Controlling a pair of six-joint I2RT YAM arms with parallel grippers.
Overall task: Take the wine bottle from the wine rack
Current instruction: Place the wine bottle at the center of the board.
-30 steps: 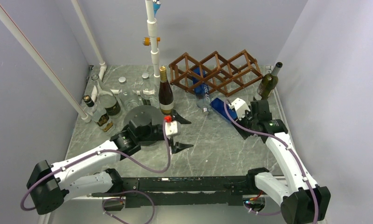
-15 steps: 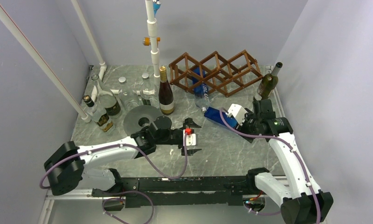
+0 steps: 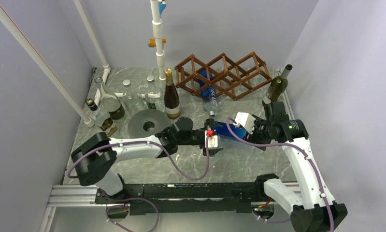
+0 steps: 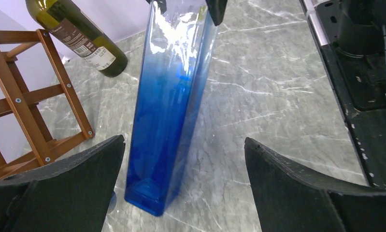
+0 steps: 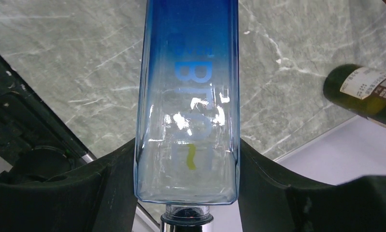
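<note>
- The grey marbled table (image 3: 239,159) carries everything; both arms reach in from its near edge.
- The wine rack (image 3: 238,69), a brown wooden lattice of diamond cells, stands at the far edge toward the right corner; a second blue bottle (image 3: 210,91) sits in one of its left-hand cells, neck poking out the front.
- The blue square glass bottle (image 3: 223,128) is out of the rack, lying over the table's middle a little right of centre, base toward the left arm; whether it touches the marble I cannot tell.
- A dark green wine bottle (image 3: 277,88) stands at the right edge just beside the rack; a gold-capped wine bottle (image 3: 171,99) stands upright to the rack's left.
- A grey disc (image 3: 145,124) lies flat near that upright bottle.
- The right gripper (image 5: 187,150) pinches the blue bottle at its shoulder end, one finger on each flat side; the cap points back at its wrist.
- The left gripper (image 4: 183,145) is spread wide, fingers either side of the bottle's base, touching neither side.
</note>
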